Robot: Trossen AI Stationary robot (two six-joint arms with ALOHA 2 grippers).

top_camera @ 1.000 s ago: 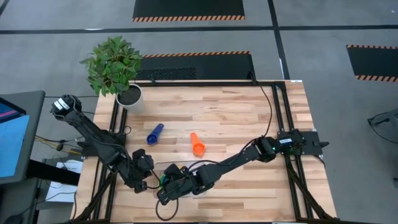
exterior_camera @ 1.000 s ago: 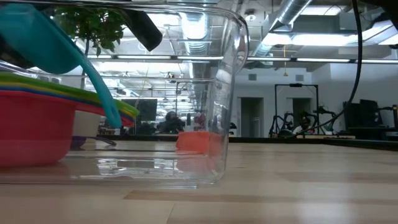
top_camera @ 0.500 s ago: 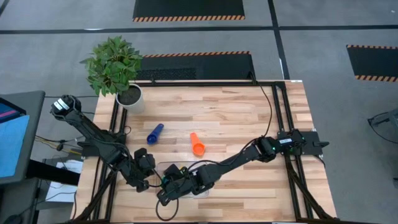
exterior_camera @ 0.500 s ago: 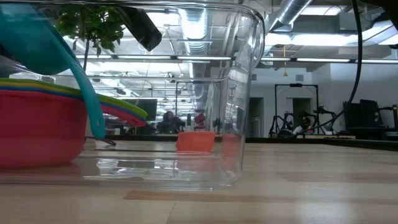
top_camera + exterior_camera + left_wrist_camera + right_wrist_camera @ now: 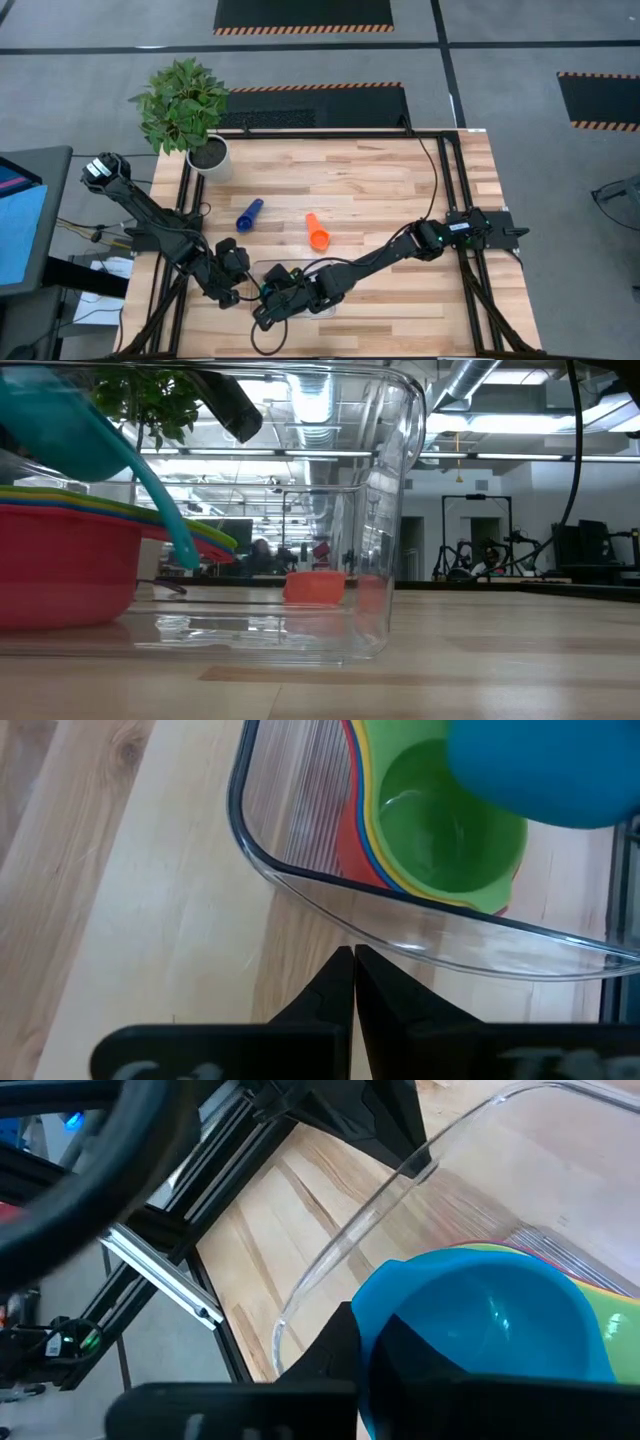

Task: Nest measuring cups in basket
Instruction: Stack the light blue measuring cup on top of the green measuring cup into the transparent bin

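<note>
Basket (image 5: 300,880) is sitting at the near table edge, holding the red-to-green stack (image 5: 440,830) so each cup seats inside the last. I am pinching the light blue cup (image 5: 480,1320) in my right gripper (image 5: 365,1340) above that stack to drop it in next, while my left gripper (image 5: 353,982), fingers pressed together and empty, is waiting just outside the wall.

Both arms crowd the table's (image 5: 400,190) near left corner, where the right pincer (image 5: 365,1342) and its light blue cup (image 5: 480,1320) cover the basket's (image 5: 300,880) opening. The table's right half lies bare. An orange cup (image 5: 316,232), a blue cup (image 5: 249,214) and a plant pot (image 5: 209,157) stand apart farther back.
</note>
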